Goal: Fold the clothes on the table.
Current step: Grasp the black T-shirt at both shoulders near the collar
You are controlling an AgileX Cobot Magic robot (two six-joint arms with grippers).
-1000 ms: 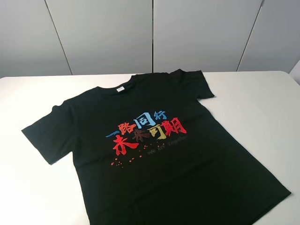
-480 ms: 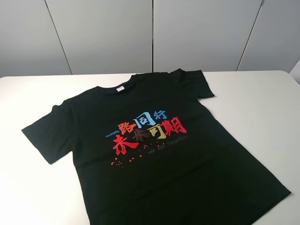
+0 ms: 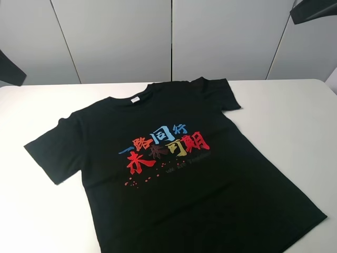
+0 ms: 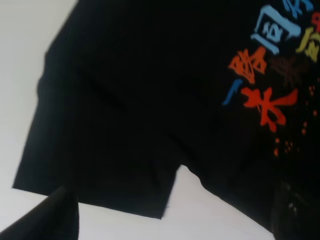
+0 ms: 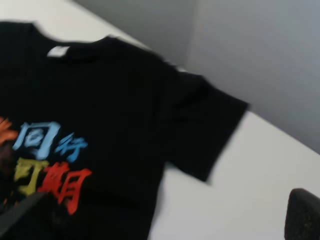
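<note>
The black T-shirt (image 3: 174,168) lies flat and face up on the white table (image 3: 295,116), collar toward the back, its printed red, blue and yellow characters (image 3: 166,147) in the middle. My left gripper (image 4: 177,210) hovers open and empty above the shirt's left sleeve (image 4: 95,160); only its fingertips (image 4: 52,217) show. My right gripper (image 5: 165,215) hovers open and empty above the right sleeve (image 5: 205,130); its fingertips (image 5: 304,215) show at the frame's edges. Neither touches the cloth.
A dark part of the left arm (image 3: 10,68) shows at the left edge of the high view and part of the right arm (image 3: 313,10) at the top right corner. Grey wall panels (image 3: 126,37) stand behind the table. The shirt's hem runs off the front.
Both arms have come into the high view, the left at the left edge and the right at the top right corner. The shirt has not moved.
</note>
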